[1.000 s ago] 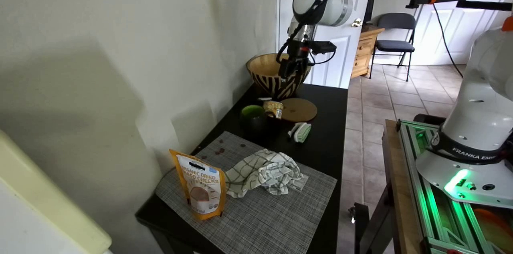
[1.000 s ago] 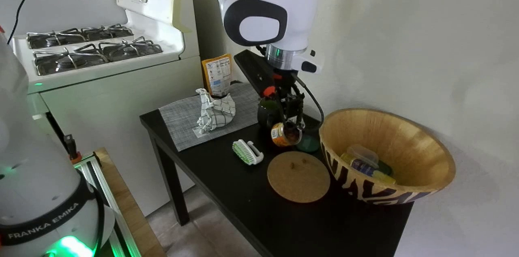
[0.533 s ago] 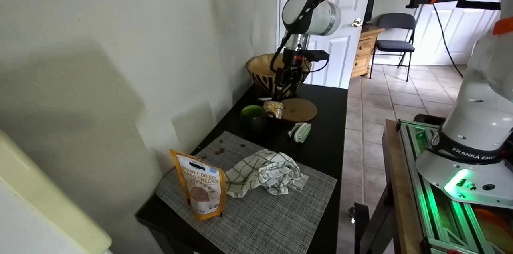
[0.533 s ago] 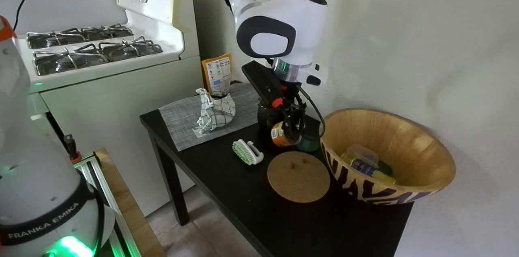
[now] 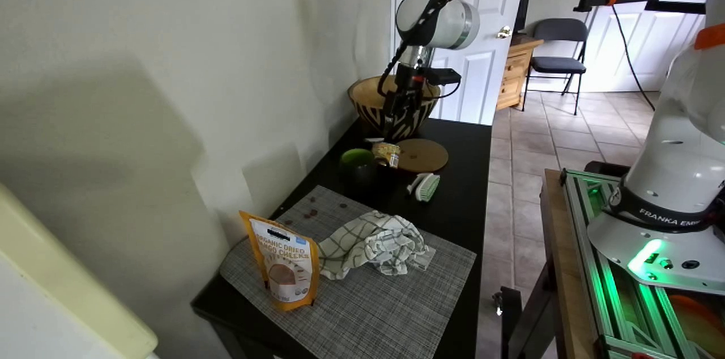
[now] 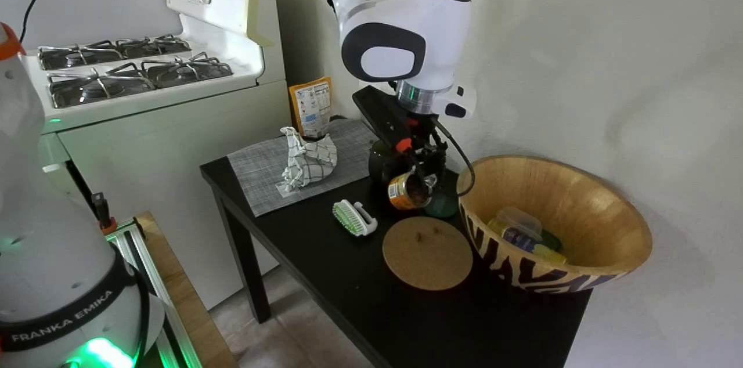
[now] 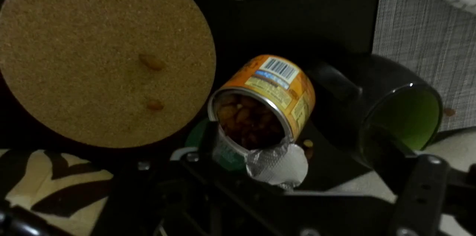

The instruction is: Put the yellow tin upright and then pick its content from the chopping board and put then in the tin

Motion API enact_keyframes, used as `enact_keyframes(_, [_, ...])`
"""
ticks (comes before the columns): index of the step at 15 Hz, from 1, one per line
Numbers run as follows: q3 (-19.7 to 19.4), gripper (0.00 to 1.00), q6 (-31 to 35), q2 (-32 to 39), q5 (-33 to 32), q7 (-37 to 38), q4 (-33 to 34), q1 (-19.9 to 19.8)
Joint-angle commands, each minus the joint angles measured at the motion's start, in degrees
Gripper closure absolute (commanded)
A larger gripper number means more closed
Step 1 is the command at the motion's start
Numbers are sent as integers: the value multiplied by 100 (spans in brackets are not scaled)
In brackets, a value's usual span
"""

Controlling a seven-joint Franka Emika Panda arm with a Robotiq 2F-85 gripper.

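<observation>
Chopping board (image 7: 85, 42): round tan disc, flat on the black table (image 6: 493, 327); two small brown pieces (image 7: 151, 62) lie on it, apart from each other.
Yellow tin (image 7: 277, 92): on its side just beside the chopping board, its mouth showing in the wrist view with brown contents (image 7: 245, 120) inside.
Foil lid (image 7: 279, 165): folded back from the tin's rim, near the chopping board.
Gripper (image 7: 292, 130): pointing down over the tin, just beside the chopping board; fingers (image 7: 386, 159) spread wide, holding nothing; whether they touch the tin cannot be told.
Mug (image 7: 375, 79): dark outside, green inside, upright, farther from the chopping board than the tin is.
Striped bowl (image 6: 557, 182): just beside the chopping board, with containers (image 6: 520, 237) in it.
Brush (image 6: 354, 217): white and green, near the chopping board.
Grey placemat (image 5: 396, 308): apart from the chopping board, under a checked cloth (image 5: 374, 246) and a standing pouch (image 5: 286, 268).
</observation>
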Motion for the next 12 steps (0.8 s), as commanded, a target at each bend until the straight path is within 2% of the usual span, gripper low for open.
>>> enact_keyframes(1, [282, 0, 815, 116, 689, -194, -99, -117])
enact_keyframes(3, [460, 0, 1080, 226, 1184, -365, -54, -167])
enact_keyframes(4, [424, 0, 1137, 285, 1390, -436, -50, -70])
enact_keyframes(10, [633, 0, 1551, 454, 2054, -555, -100, -80])
enact_keyframes(12, [667, 8, 1635, 524, 2209, -583, -91, -86])
